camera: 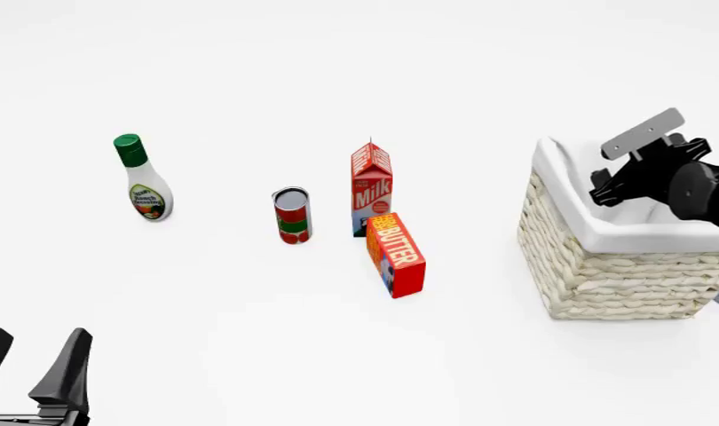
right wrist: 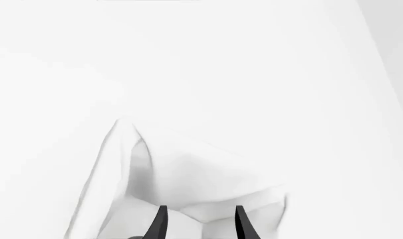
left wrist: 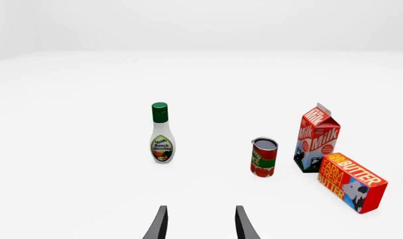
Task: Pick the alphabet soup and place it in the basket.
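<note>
Over basket [camera: 608, 266] at table's right — right gripper [right wrist: 200, 224], fingers parted, nothing between. Alphabet soup inside basket, only a sliver of its rim in view. Low at near left — left gripper [camera: 34, 364], fingers apart, empty. Standing mid-table: ranch dressing bottle [camera: 143, 180], red-and-green can [camera: 292, 216], milk carton [camera: 372, 188], butter box [camera: 397, 255].

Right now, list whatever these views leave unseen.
1. Soup: all but a sliver of its rim.
2. Basket floor: in the front view, hidden by the right arm; in the right wrist view, cut off by the frame edge.
3. Left tool: in the front view, base cut by the bottom edge.
4. Can label text: too small.
</note>
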Robot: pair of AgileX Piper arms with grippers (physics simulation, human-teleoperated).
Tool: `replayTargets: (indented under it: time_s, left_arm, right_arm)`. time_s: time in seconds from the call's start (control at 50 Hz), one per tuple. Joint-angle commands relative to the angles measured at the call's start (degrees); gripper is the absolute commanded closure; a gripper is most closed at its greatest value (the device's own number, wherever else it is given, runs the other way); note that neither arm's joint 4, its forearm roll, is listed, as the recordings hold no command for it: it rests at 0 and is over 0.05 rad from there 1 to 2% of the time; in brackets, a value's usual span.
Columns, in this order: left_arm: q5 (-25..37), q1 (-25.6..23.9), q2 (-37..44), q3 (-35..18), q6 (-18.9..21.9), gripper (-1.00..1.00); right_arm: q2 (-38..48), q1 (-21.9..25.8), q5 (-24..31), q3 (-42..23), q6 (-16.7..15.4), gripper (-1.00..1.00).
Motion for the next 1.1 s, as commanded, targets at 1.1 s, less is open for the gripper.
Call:
replayTargets:
  time_s: [1.1]
  left_arm:
    - [0.00,0.00,0.00,0.00,0.00,-1.00]
  right_arm:
    - [-32.89,5.50,6.86,9.46,7.36,-1.00]
